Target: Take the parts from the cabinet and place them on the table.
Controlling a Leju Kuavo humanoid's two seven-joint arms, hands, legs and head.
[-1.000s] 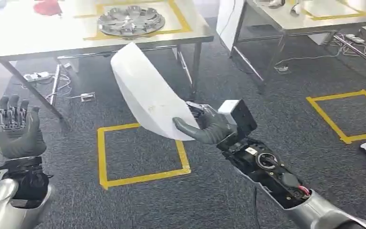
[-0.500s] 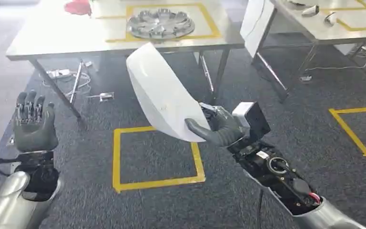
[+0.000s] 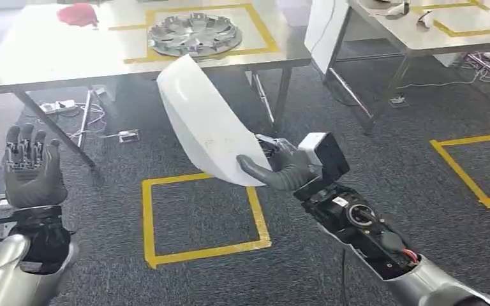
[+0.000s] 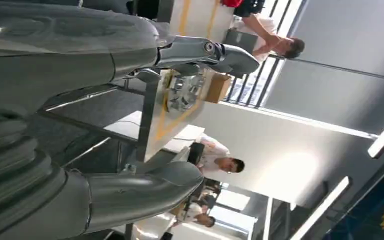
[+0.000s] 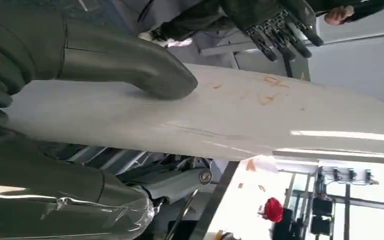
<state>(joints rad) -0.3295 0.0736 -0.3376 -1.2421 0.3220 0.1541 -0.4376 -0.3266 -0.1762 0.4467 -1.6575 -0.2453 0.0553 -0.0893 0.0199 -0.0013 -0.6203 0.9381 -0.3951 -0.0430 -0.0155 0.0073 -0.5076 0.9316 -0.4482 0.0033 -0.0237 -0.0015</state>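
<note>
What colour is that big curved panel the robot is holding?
White curved plastic panel; clearest in the head view.

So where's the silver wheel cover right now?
In the head view, the silver wheel cover lies inside the yellow tape outline on the grey table, ahead and slightly left, beyond the held white curved panel.

- You see the right hand point(image 3: 281, 169) in dark grey, with a white box-shaped camera at its wrist.
- Behind it, your right forearm is open black, showing round fittings and red wires, then turns silver.
- The left hand point(image 3: 30, 172) is dark grey above a black wrist and silver arm.
</note>
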